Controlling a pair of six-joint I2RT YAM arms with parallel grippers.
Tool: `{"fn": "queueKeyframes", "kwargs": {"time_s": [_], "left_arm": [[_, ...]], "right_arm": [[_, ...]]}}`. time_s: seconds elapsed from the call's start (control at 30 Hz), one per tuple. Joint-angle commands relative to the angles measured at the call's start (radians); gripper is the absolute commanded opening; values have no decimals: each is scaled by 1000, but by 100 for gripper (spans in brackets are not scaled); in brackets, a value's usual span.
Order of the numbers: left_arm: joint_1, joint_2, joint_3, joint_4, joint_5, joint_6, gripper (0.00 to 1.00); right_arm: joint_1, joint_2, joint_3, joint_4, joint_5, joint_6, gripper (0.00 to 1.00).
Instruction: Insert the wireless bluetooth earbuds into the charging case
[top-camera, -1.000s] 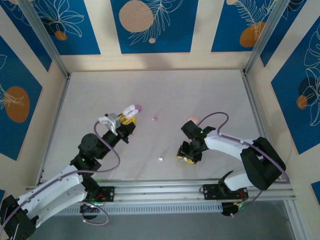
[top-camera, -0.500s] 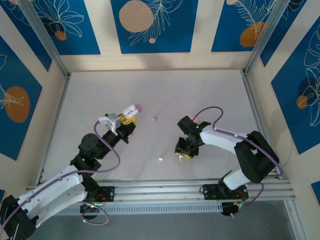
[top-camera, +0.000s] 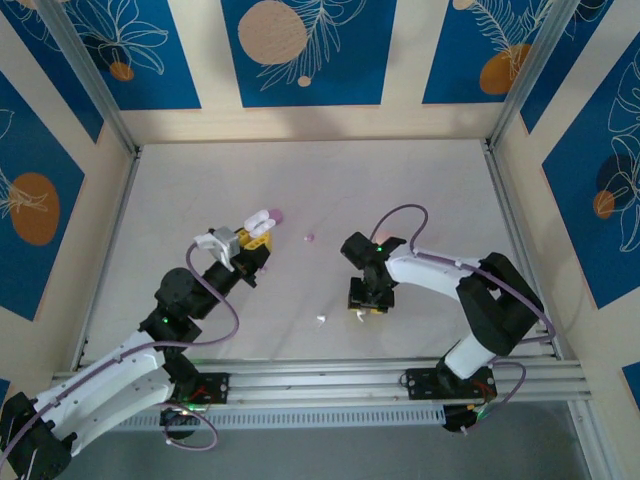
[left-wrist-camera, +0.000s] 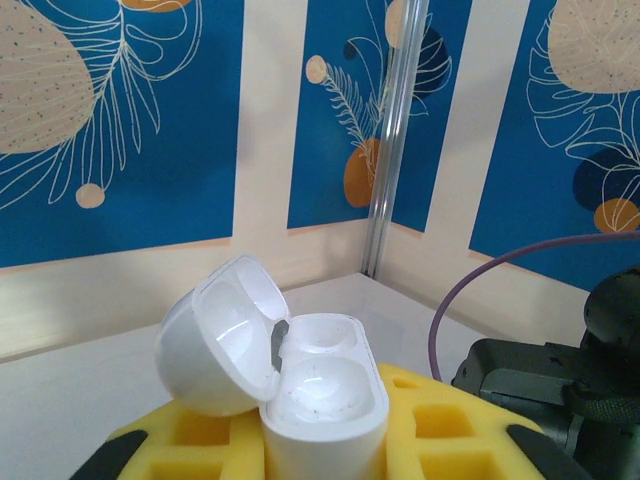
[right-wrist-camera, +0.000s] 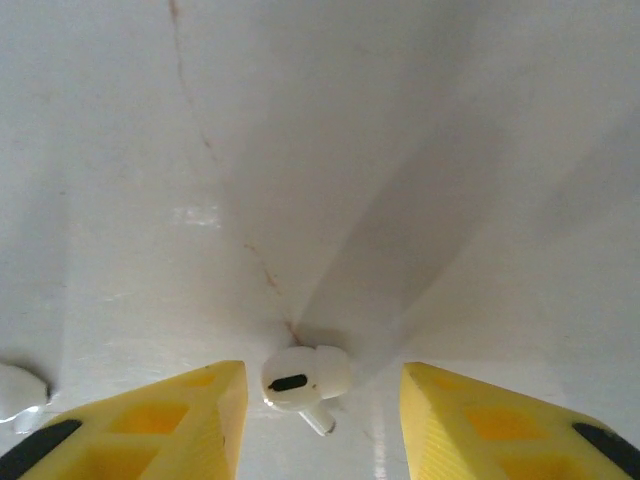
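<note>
Two yellow pads of the right gripper (right-wrist-camera: 320, 398), spread wide, had shifted slightly within the last second and now straddled a white earbud (right-wrist-camera: 305, 378) on the table (right-wrist-camera: 420, 150), set for a pinch. The left gripper (top-camera: 256, 234) clamped the open charging case (left-wrist-camera: 322, 388), well apart across free tabletop. Another earbud (right-wrist-camera: 18, 390) lay near.

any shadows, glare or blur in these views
right wrist: sharp, with a broad grey shadow crossing the table up and right of the earbud; left wrist: soft glare inside the open case lid; top external: even light, no glare
</note>
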Motion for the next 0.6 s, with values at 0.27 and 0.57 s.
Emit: {"fn": "queueKeyframes", "kwargs": {"time_s": [0.27,0.57], "left_arm": [[-8,-17,-5,3,-9,8,21],[-7,-18,-2,-1,-9,8,21]], "right_arm": [[41,87,75,-83,35,-95,40],[58,120,100,-105,52,-128,33]]}}
